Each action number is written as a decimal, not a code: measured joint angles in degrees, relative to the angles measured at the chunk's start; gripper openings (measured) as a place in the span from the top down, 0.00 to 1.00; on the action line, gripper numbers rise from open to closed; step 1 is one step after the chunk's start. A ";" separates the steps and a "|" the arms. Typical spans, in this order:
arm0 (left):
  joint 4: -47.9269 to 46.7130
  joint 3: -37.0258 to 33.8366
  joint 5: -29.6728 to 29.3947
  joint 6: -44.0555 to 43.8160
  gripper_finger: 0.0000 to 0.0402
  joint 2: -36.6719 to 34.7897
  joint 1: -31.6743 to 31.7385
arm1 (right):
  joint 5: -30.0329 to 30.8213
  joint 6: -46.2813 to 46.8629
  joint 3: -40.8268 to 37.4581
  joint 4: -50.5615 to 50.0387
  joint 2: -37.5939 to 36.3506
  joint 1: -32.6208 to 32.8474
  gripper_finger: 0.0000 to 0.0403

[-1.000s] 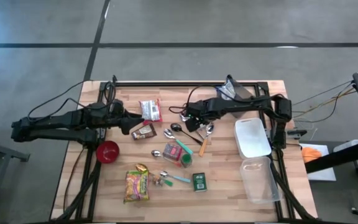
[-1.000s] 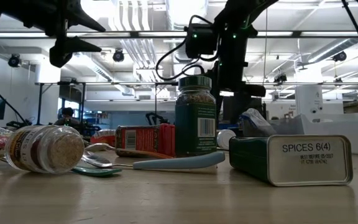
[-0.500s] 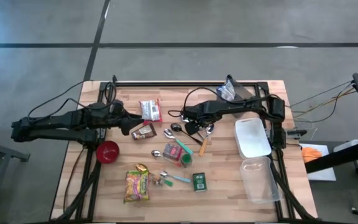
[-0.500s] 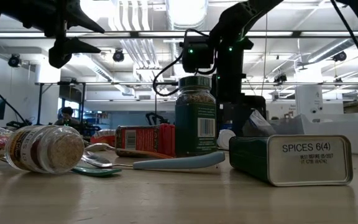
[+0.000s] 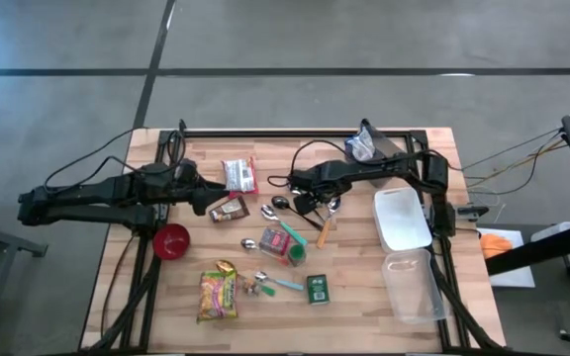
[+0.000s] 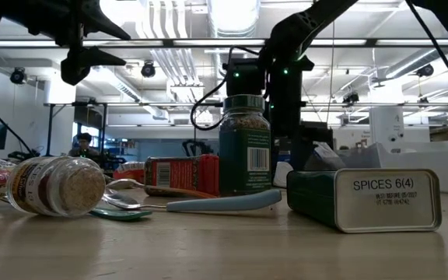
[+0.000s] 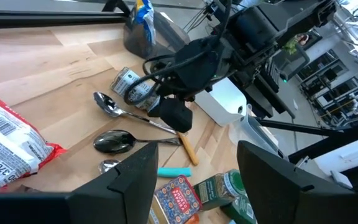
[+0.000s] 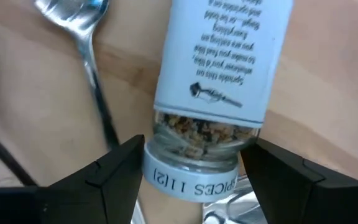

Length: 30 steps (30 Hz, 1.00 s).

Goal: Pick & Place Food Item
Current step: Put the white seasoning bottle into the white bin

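A spice jar (image 8: pixel 219 74) with a pale blue label and a grey lid (image 8: pixel 191 180) lies on its side on the wooden table, next to a spoon (image 8: pixel 86 37). My right gripper (image 8: pixel 191 186) points down over it, open, one finger on each side of the lid end, close to it. From above, the gripper (image 5: pixel 310 201) covers the jar. The left wrist view shows the jar (image 7: pixel 135 90) under that arm. My left gripper (image 5: pixel 206 198) hovers open over the table's left part, above a brown packet (image 5: pixel 229 209), with nothing between its fingers.
Spoons (image 5: pixel 283 206) lie around the jar. Toward the near edge are an upright green spice jar (image 5: pixel 296 253), a green tin (image 5: pixel 317 288), a noodle pack (image 5: pixel 217 295) and a red bowl (image 5: pixel 171 240). A white open container and a clear container (image 5: pixel 414 287) sit at the right.
My right gripper has come down toward the lying spice jar, still pointing down, and its fingers now stand beside the jar's lid end. The gap between its fingers has stayed the same. The jar has not moved.
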 joint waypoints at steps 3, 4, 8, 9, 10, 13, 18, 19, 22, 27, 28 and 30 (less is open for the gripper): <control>0.04 0.04 -0.02 -0.01 0.45 0.01 0.00 | 0.07 -0.39 -0.05 -0.11 0.00 -0.28 0.41; 0.09 0.04 0.00 0.00 0.45 0.01 0.00 | 0.22 -0.48 -0.07 -0.11 0.00 -0.34 0.44; 0.09 0.04 0.00 -0.01 0.45 0.01 0.00 | 0.26 -1.27 -0.04 -0.09 0.00 -0.42 0.51; 0.09 0.04 0.00 -0.01 0.45 0.01 0.00 | 0.24 -1.60 -0.04 -0.09 0.00 -0.42 0.51; 0.09 0.04 0.00 -0.01 0.45 0.01 0.00 | 0.23 -1.70 -0.04 -0.11 0.00 -0.42 0.51; 0.09 0.06 0.00 -0.29 0.45 0.01 0.00 | 0.17 -2.12 -0.04 -0.47 0.00 -0.42 0.51; -0.08 0.05 0.00 -4.12 0.45 0.01 0.00 | -2.18 -8.02 0.08 -2.40 -1.14 -0.42 0.51; -0.12 0.06 0.01 -6.08 0.45 0.03 0.00 | -3.05 -10.55 0.11 -2.69 -1.79 -0.33 0.51; -0.02 0.06 0.02 -13.08 0.45 0.06 0.00 | -5.10 -17.87 0.13 -2.99 -4.69 0.39 0.51; 0.13 0.05 0.00 -23.62 0.45 1.47 0.07 | -6.55 -26.91 0.22 -3.97 -11.69 2.17 0.51; 0.15 0.07 0.01 -25.09 0.45 1.96 0.08 | -6.59 -28.35 0.22 -3.82 -13.15 2.66 0.51; 0.77 0.08 0.07 -27.48 0.45 3.16 0.12 | -6.60 -29.97 0.23 -3.50 -16.06 3.44 0.51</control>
